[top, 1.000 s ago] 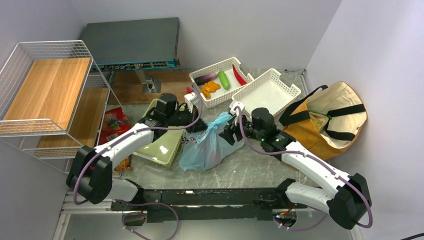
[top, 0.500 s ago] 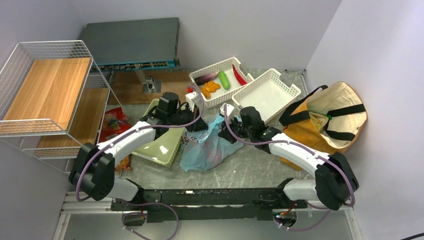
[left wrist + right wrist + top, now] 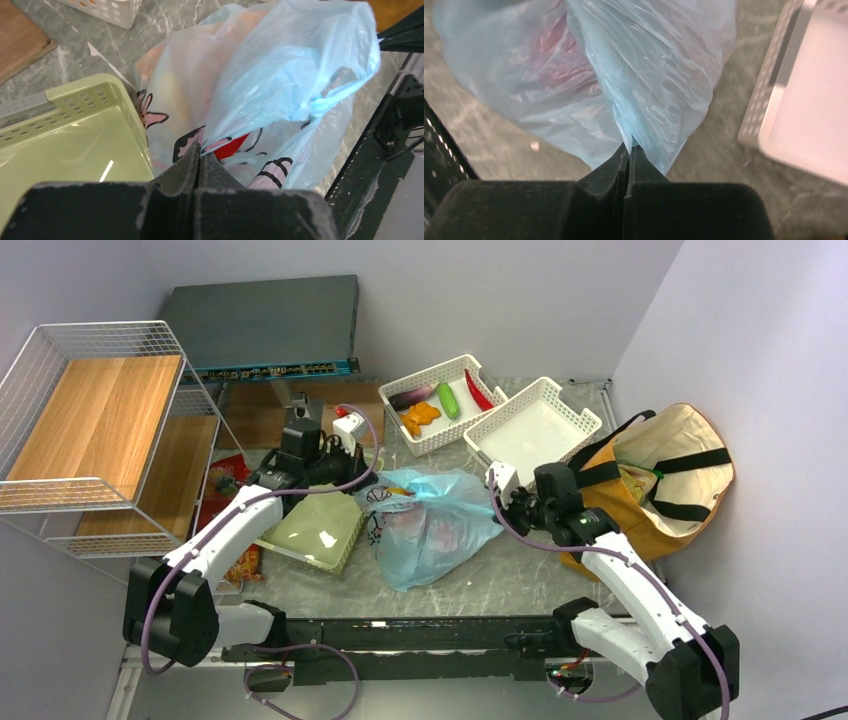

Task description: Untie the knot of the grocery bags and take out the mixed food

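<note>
The thin light-blue plastic bag lay on the marble table, between the green tray and the canvas tote. The left gripper and right gripper each clamped a fold of film at opposite sides. The film looked limp, slippery and tear-prone, so the bunched knot seemed the firmer hold.

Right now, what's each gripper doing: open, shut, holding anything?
Left gripper: shut on the thin light-blue plastic bag.
Right gripper: shut on the same bag.
</note>
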`<state>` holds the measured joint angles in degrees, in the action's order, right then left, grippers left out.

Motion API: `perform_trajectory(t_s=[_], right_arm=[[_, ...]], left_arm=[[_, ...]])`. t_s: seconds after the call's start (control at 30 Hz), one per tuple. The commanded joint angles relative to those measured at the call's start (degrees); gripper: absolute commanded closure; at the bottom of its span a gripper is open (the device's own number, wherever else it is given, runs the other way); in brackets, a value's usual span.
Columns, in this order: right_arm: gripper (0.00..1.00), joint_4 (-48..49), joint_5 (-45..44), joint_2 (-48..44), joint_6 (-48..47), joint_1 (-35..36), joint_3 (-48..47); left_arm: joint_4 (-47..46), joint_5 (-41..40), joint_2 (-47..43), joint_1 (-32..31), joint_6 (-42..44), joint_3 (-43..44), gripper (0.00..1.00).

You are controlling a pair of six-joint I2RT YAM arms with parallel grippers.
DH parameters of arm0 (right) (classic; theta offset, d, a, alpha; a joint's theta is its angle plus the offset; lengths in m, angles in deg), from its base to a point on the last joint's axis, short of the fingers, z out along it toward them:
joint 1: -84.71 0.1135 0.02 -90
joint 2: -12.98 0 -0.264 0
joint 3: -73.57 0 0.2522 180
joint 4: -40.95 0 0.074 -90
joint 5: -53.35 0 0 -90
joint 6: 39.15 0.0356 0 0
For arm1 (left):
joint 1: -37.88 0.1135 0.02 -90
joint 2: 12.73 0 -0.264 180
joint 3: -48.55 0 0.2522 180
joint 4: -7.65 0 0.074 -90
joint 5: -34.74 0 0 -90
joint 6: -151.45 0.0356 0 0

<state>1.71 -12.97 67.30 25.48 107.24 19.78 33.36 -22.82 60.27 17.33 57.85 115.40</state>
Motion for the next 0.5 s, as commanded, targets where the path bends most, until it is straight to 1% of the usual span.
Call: perform_trajectory(t_s=[0.0,0.1,0.17,0.2,0.23,0.27,0.3,0.33,0.37,0.47], right_arm=[[1.0,-12.78,-1.23,-2.9,-9.14,-3.28,1.11],[1.0,-15.15,-0.43,-3.28,-11.33,-4.35,-0.64],[1.0,-18.79,2.52,-2.39,-13.94,-4.37,-3.46],[0.89,-20.83,6.49,-1.54,-14.44,-4.29,-6.15],[0.69,-21.44,9.13,-0.56,-12.86,-4.12,-9.18],[0.52,-20.89,11.22,0.33,-10.24,-3.93,-12.49],[0.43,-19.59,12.65,1.33,-7.34,-3.36,-15.38],[0.32,-17.37,12.53,2.15,-4.31,-2.14,-18.03],[0.27,-14.61,11.49,2.84,-1.11,-0.05,-20.0],[0.22,-7.72,7.07,4.94,0.53,5.35,-22.96]], left_arm=[[0.44,-1.77,-3.15,0.01,7.24,-2.47,1.0],[-0.35,-3.46,-5.13,-0.44,10.64,-4.54,1.0],[-1.1,-1.68,-6.03,-0.45,13.65,-5.15,1.0],[-1.99,0.3,-6.53,-0.87,15.7,-5.2,1.0],[-3.51,1.71,-6.96,-1.6,16.49,-5.02,1.0],[-4.4,2.99,-7.09,-2.64,17.19,-4.38,1.0],[-4.12,4.72,-6.64,-3.88,18.47,-3.18,1.0],[-2.87,5.87,-5.68,-5.32,20.15,-1.09,0.99],[-1.67,6.72,-4.37,-6.62,21.2,1.32,0.98],[0.7,10.21,0.43,-8.04,19.93,8.02,0.96]])
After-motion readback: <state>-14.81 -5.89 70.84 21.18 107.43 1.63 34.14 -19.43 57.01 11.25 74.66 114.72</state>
